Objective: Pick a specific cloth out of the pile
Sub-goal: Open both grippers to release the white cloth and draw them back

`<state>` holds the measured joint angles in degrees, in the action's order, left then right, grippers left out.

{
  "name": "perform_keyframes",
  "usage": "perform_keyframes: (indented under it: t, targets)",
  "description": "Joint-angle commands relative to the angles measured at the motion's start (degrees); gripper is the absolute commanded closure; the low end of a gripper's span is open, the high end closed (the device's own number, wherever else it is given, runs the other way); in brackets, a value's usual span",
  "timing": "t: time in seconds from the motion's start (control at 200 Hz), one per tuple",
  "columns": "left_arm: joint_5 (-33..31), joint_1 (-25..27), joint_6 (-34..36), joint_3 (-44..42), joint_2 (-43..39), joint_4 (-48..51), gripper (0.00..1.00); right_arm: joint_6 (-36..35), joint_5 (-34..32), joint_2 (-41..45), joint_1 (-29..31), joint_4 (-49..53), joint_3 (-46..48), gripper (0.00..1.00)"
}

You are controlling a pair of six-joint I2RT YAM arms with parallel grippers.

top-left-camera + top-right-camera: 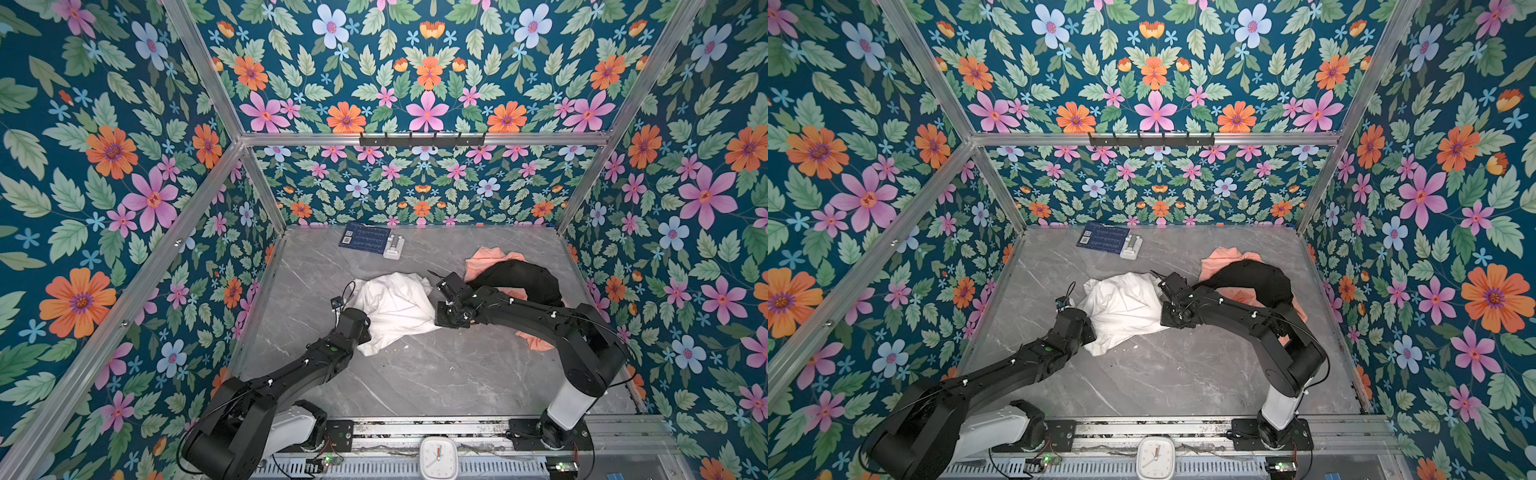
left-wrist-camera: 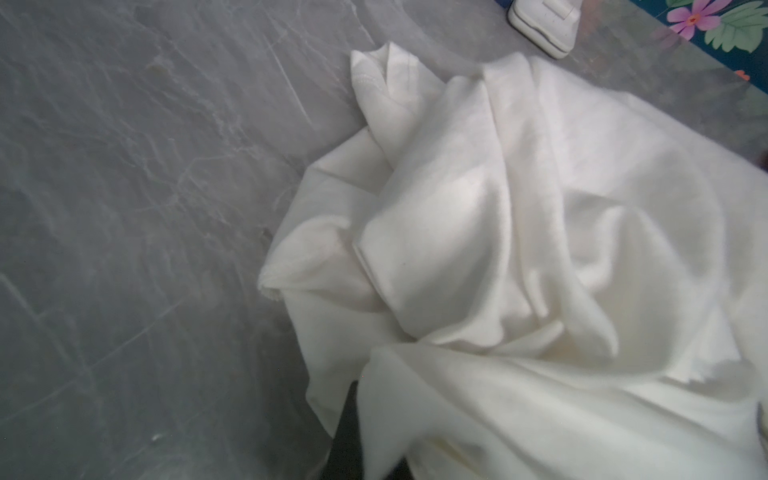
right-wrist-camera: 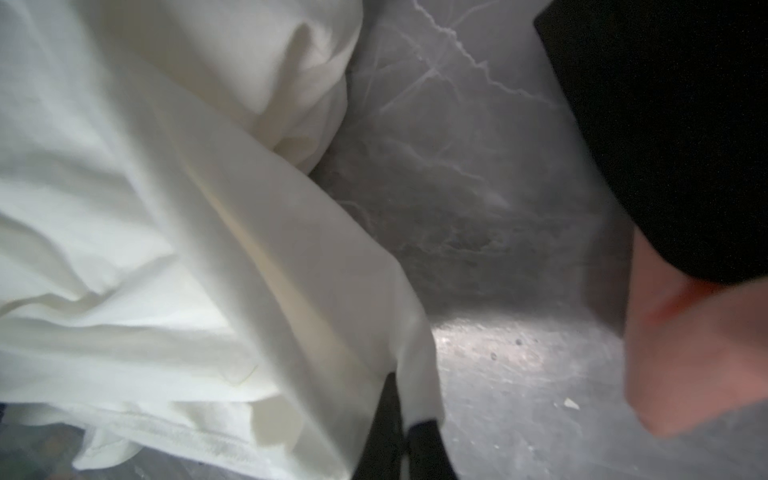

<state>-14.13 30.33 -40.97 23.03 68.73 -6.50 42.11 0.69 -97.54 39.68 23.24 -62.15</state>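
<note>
The cloth point(image 1: 395, 307) point(image 1: 1121, 307), white and crumpled into soft folds, sits near the middle of the grey marbled desk point(image 1: 415, 374), between the two arms. It lies apart from the pile point(image 1: 1246, 274) at the right rear, where a black garment point(image 1: 528, 278) is draped over a peach garment point(image 1: 484, 259). The right wrist view shows a strip of bare desk between the white fabric and those two. The right pincer point(image 3: 401, 432) is at the cloth's right edge, its black fingers point(image 3: 428, 449) clenched on a hanging hem of the white fabric. The left pincer point(image 2: 353, 432) is at the cloth's near-left side. It is almost wholly buried under the fabric, with only a dark sliver of finger showing. It is clenched too, most likely on a fold of the same cloth, though the covering fabric hides the contact. A blue card point(image 1: 365, 239) and a small white device point(image 1: 394, 246) lie at the back edge of the desk, well clear of the garments.
</note>
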Motion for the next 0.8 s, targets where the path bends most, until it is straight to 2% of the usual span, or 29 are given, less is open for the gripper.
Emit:
perform_keyframes:
  t: [0.0, 0.17, 0.185, 0.22, 0.275, 0.345, 0.35, 0.375, 0.395, 0.48, 0.535, 0.63, 0.665, 0.69, 0.73, 0.795]
  targets:
    - [1.04, -0.08, 1.9, 1.29, 1.52, -4.41, 1.0, 1.54, -2.88, 1.96, 0.03, -1.64, 2.38, 1.0]
    - [2.74, -0.09, 3.89, 2.9, 3.01, -5.89, 1.0, 2.26, -4.37, 8.19, 0.14, -2.65, 5.93, 1.0]
    - [2.8, -0.09, 4.1, 3.01, 2.93, -5.85, 0.99, 2.28, -4.46, 8.6, 0.21, -2.74, 6.06, 0.96]
    - [2.77, -0.07, 4.77, 3.24, 2.49, -5.53, 0.84, 2.1, -4.47, 9.82, 0.36, -3.2, 6.56, 0.84]
    - [1.35, -0.09, 6.31, 4.0, 0.9, -3.81, 0.45, 1.67, -5.21, 12.24, 0.72, -3.93, 7.22, 0.59]
    - [-2.65, -0.09, 8.35, 5.19, -3.01, -0.18, 0.02, -0.33, -6.84, 16.58, 0.81, -6.44, 8.82, 0.38]
    - [-2.96, -0.09, 8.53, 5.28, -3.35, 0.04, 0.01, -0.61, -6.93, 16.98, 0.78, -6.76, 8.99, 0.33]
    - [-4.75, -0.09, 9.57, 5.51, -5.19, 1.06, 0.0, -2.13, -7.73, 19.11, 1.03, -8.49, 10.01, 0.07]
    - [-6.14, -0.09, 10.42, 5.81, -6.79, 2.12, 0.0, -3.66, -9.35, 20.56, 1.36, -9.89, 10.95, 0.01]
    - [-11.41, -0.09, 14.8, 6.22, -14.02, 5.09, 0.0, -14.71, -18.95, 28.79, 3.73, -17.41, 16.22, 0.01]
    - [-14.98, -0.09, 18.31, 5.18, -18.33, 4.92, 0.0, -23.02, -21.91, 33.32, 4.0, -23.66, 20.85, 0.01]
    - [-21.07, -0.14, 20.59, 0.31, -24.12, 0.42, 0.0, -34.93, -28.16, 41.42, 3.79, -32.23, 29.04, 0.01]
    - [-22.47, -0.1, 24.14, -2.26, -25.9, -3.38, 0.0, -39.53, -29.13, 43.63, 2.85, -36.25, 32.59, 0.01]
    - [-22.0, -0.11, 28.02, -3.91, -27.3, -5.83, 0.0, -41.81, -29.33, 45.13, 1.91, -38.75, 35.02, 0.01]
    - [-17.99, -0.18, 30.07, -5.16, -29.7, -6.2, 0.0, -42.99, -29.48, 47.12, -0.21, -41.1, 37.78, 0.01]
    - [-5.73, -0.18, 32.32, -4.48, -32.86, -4.1, 0.0, -40.95, -29.32, 50.08, -3.76, -37.85, 38.82, 0.01]
